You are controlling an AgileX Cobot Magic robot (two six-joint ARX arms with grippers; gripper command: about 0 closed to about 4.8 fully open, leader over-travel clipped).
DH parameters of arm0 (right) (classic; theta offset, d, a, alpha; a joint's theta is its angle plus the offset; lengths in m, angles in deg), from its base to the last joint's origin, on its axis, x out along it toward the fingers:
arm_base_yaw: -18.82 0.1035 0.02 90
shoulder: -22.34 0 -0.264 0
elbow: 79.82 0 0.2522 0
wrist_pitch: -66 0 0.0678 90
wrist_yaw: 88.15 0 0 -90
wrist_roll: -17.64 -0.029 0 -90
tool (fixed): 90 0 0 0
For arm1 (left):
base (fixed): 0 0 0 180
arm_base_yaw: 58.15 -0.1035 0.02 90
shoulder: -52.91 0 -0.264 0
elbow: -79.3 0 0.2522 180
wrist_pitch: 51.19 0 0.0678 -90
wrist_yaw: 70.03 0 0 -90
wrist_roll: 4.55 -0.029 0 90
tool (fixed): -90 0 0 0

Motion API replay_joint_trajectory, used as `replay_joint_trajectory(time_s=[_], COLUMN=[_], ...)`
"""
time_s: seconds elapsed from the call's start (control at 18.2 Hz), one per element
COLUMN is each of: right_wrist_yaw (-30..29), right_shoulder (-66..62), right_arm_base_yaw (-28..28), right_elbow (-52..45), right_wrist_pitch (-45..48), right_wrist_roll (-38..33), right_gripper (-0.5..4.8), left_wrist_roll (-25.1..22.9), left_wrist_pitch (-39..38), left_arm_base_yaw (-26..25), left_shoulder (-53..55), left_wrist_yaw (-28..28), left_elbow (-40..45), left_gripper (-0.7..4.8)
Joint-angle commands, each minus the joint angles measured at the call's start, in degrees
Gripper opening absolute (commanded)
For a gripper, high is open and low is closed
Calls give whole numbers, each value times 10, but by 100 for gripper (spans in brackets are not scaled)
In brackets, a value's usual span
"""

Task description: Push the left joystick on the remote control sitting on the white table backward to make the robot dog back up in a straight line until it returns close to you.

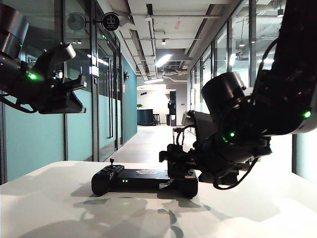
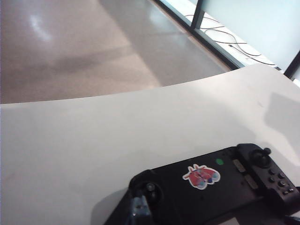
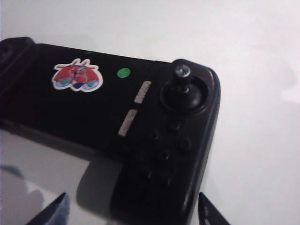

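Black, rigid remote control (image 1: 143,180) low-centre on the white table (image 1: 49,208) may slide; nudge its thin left joystick (image 1: 112,162) lightly; right gripper (image 3: 131,213) spread beside it, left gripper (image 1: 67,96) raised upper left, jaws unclear.

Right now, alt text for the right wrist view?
The right gripper, open, hovers over one end of the remote control on the white table. A joystick stands there, untouched, beside a red-and-white sticker and green dot.
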Motion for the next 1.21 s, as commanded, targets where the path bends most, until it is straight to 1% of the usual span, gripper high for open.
replay_joint_trajectory(time_s=[0.05, 0.22, 0.38, 0.93, 1.04, 1.21], right_wrist_yaw=[0, -2, -21, -37, -37, -37], right_shoulder=[-7, -11, -21, -56, -56, -56], right_arm_base_yaw=[-8, -17, -24, -24, -24, -24], right_elbow=[16, 17, 22, 59, 59, 59], right_wrist_pitch=[-2, -2, -1, -1, -1, -1], right_wrist_roll=[-8, -8, -7, -3, -3, -1], right_gripper=[345, 345, 345, 344, 310, 304], left_wrist_roll=[0, 0, 0, 0, 0, 0], left_wrist_pitch=[5, 5, 5, 5, 5, 5], left_arm_base_yaw=[0, 0, 0, 0, 0, 0], left_shoulder=[-2, -2, -2, -2, -2, -2], left_wrist_yaw=[-3, -3, -3, -3, -3, -3], left_elbow=[-2, -2, -2, -2, -2, -2], left_gripper=[-6, -6, -6, -6, -6, -5])
